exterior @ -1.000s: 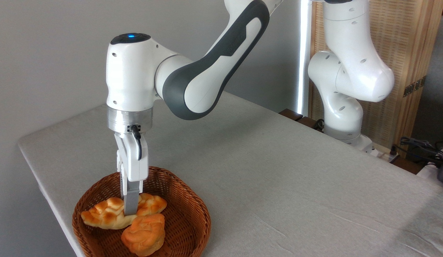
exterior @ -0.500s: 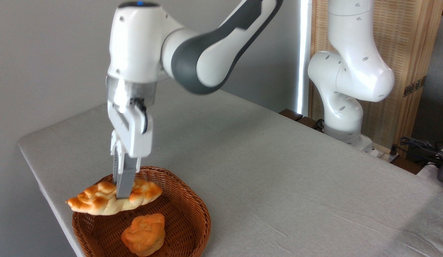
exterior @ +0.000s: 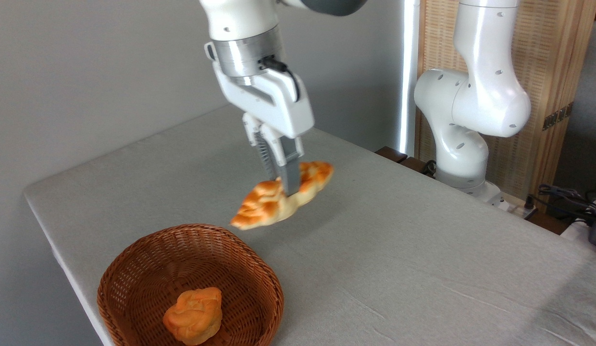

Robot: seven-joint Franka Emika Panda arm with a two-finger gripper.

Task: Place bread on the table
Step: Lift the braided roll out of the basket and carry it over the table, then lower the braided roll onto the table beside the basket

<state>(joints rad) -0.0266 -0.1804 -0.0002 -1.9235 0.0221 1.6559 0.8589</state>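
Note:
The long braided bread point(exterior: 259, 204) hangs in the air above the grey table point(exterior: 384, 250), tilted with its left tip lower. My gripper point(exterior: 284, 188) is shut on the loaf's middle, fingers pointing down. The loaf is up and to the right of the wicker basket point(exterior: 259, 283), clear of its rim and not touching the cloth.
A small round orange bun point(exterior: 193, 315) lies in the basket at the table's front left corner. The arm's white base point(exterior: 464, 144) stands at the back right edge. Cables point(exterior: 567, 197) lie off the table at far right.
The gripper has lifted the bread out of the basket and carried it up and to the right, over the table. The bun stays in the basket.

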